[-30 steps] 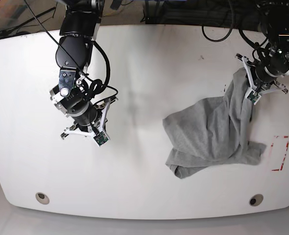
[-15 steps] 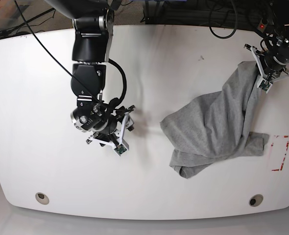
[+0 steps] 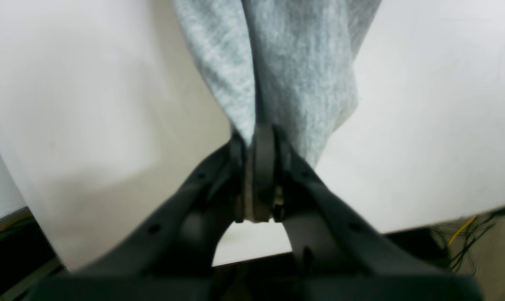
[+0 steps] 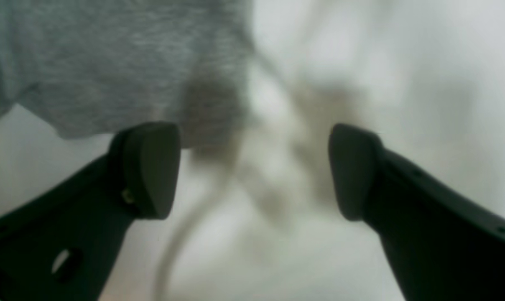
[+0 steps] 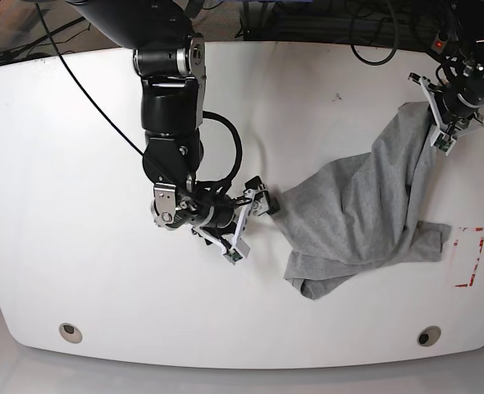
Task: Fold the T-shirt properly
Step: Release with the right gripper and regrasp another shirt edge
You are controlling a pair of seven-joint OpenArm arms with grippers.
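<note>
Because the T-shirt (image 5: pixel 349 209) is thin, soft knit, it will probably handle as a light, limp thing: it has no stiffness to hold a crease, drags into wrinkles easily and is unlikely to slip from a firm pinch or to break. It lies bunched on the table (image 5: pixel 143 312), on the side of the left arm, with one upper end drawn up to the left gripper (image 5: pixel 444 138). That gripper is clamped on the cloth, which runs as a narrow gathered strip out of its tips. The right gripper (image 5: pixel 254 220) stands with its jaws wide apart and nothing between them, close by the shirt's near-side corner.

That corner looks like the sensible place for the right gripper to take hold, well in from the very edge so that both layers, if there are two, come along; a shallow pinch could catch only one. Pulling the two ends apart gently should then take out the folds.

The cloth's long axis runs on a slant in the base view, from the held end at upper right down to the loose flap at lower left. Which end is the collar cannot be told.
</note>
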